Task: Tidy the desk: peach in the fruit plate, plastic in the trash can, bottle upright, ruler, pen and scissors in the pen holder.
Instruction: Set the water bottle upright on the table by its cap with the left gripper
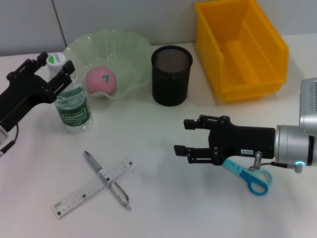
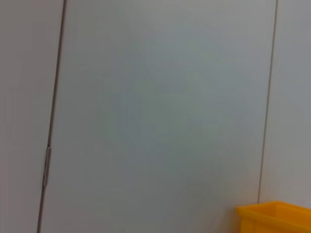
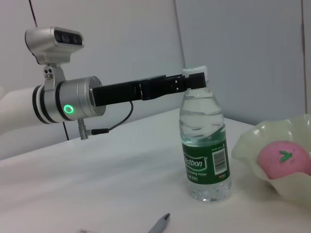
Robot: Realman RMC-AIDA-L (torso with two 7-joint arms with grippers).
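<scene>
The clear water bottle (image 1: 73, 106) (image 3: 204, 145) stands upright at the left, next to the fruit plate. My left gripper (image 1: 53, 65) (image 3: 194, 77) is open, its fingers straddling the white cap. The pink peach (image 1: 101, 80) (image 3: 283, 158) lies in the pale green fruit plate (image 1: 124, 42) (image 3: 248, 148). A silver pen (image 1: 106, 179) and a white ruler (image 1: 94, 187) lie crossed at the front. Blue-handled scissors (image 1: 250, 177) lie under my right arm. My right gripper (image 1: 185, 136) hovers open and empty mid-table. The black mesh pen holder (image 1: 171, 74) stands behind it. Plastic is in view.
A yellow bin (image 1: 242, 47) (image 2: 274, 216) sits at the back right, beside the pen holder. Bare white table lies between the ruler and the right gripper. A grey wall runs behind the desk.
</scene>
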